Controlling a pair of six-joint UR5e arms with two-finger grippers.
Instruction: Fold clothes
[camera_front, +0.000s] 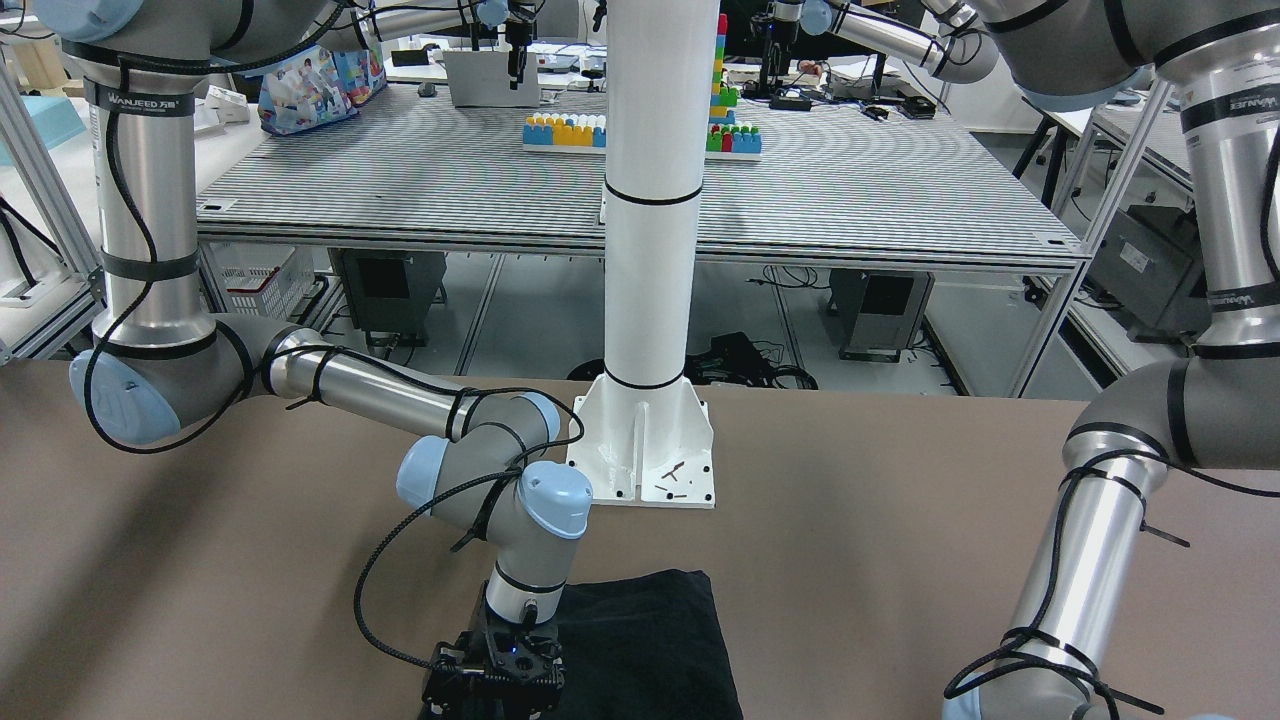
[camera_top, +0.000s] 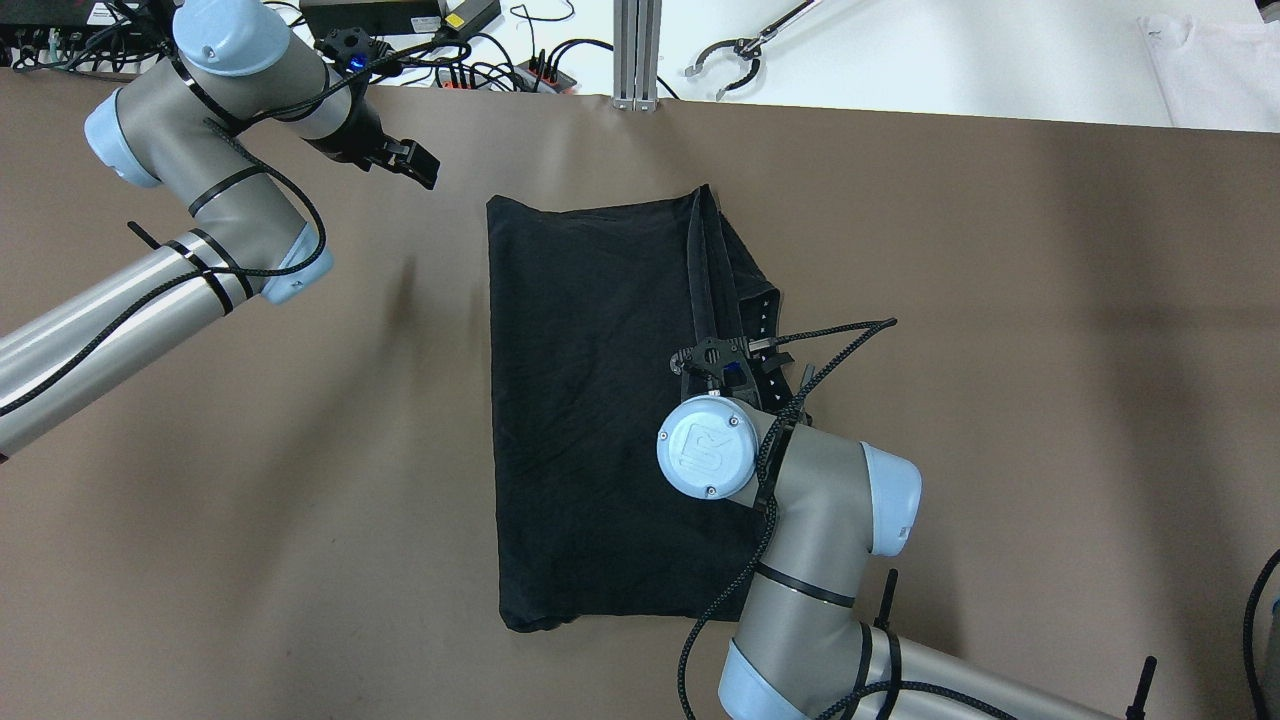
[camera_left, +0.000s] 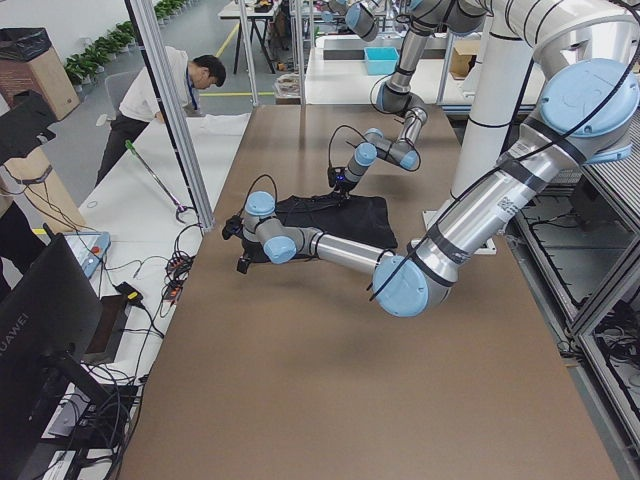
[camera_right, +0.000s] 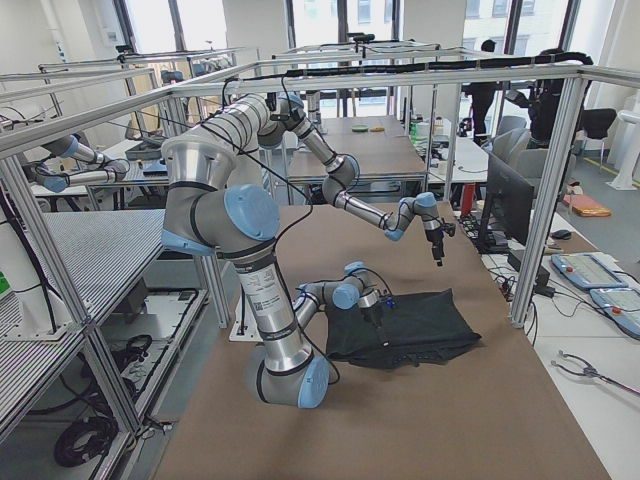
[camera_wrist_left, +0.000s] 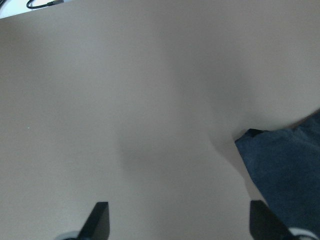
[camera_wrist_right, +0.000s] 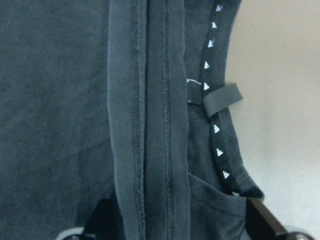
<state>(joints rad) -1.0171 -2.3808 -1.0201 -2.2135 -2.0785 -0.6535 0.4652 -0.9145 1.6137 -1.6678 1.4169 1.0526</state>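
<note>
The clothes (camera_top: 590, 400) are one black fabric piece lying flat on the brown table (camera_top: 1000, 350), folded, with stacked hems (camera_wrist_right: 150, 125) along its right side and a band of white triangles (camera_wrist_right: 216, 129) beside them. My right gripper (camera_top: 738, 368) points down over that right edge; the right wrist view shows the right gripper (camera_wrist_right: 180, 225) open, its fingertips (camera_wrist_right: 102, 220) wide apart above the hems. My left gripper (camera_top: 415, 170) hovers beyond the cloth's far left corner. It stands open (camera_wrist_left: 177, 222) over bare table, the cloth's corner (camera_wrist_left: 285, 170) to its right.
The white pillar's base plate (camera_front: 650, 450) is bolted to the table on the robot's side of the cloth. An aluminium post (camera_top: 637, 50) stands at the far edge. A person (camera_left: 160, 90) bends over the neighbouring white table.
</note>
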